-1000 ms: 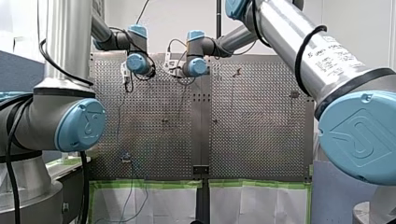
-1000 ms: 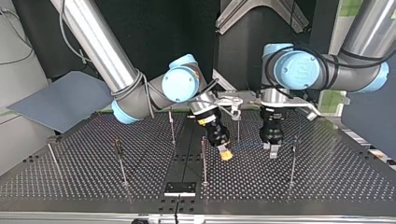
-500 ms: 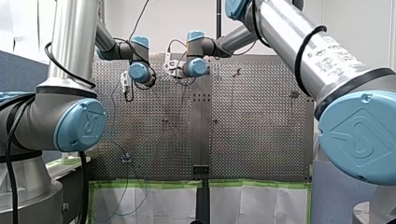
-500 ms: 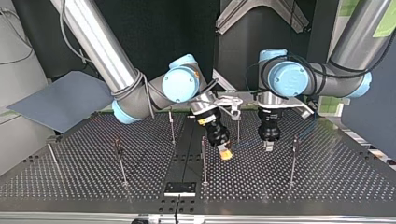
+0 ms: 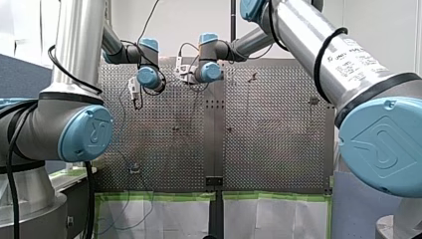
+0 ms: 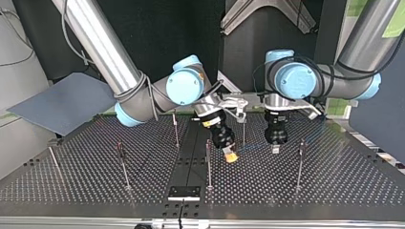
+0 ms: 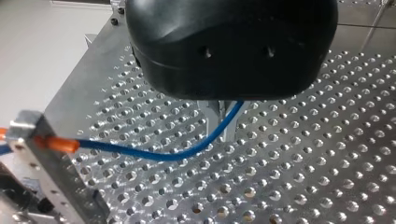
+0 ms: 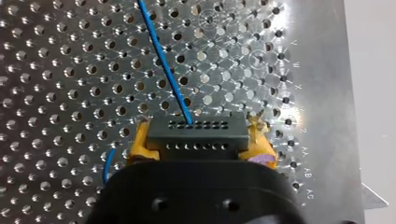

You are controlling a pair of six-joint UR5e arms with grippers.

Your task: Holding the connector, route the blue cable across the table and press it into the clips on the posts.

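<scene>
Our left gripper (image 6: 275, 150), closed narrowly on the blue cable (image 7: 154, 155), has moved down, and our right gripper (image 6: 231, 157) clamps the connector (image 8: 196, 133)

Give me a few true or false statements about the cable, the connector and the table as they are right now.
1. The right tool grips the connector. True.
2. The cable is red. False: it is blue.
3. The cable comes out of the connector and runs over the table. True.
4. Near the table's edge the cable enters a green sleeve. False: the sleeve is orange.
5. Thin posts stand upright on the table. True.
</scene>
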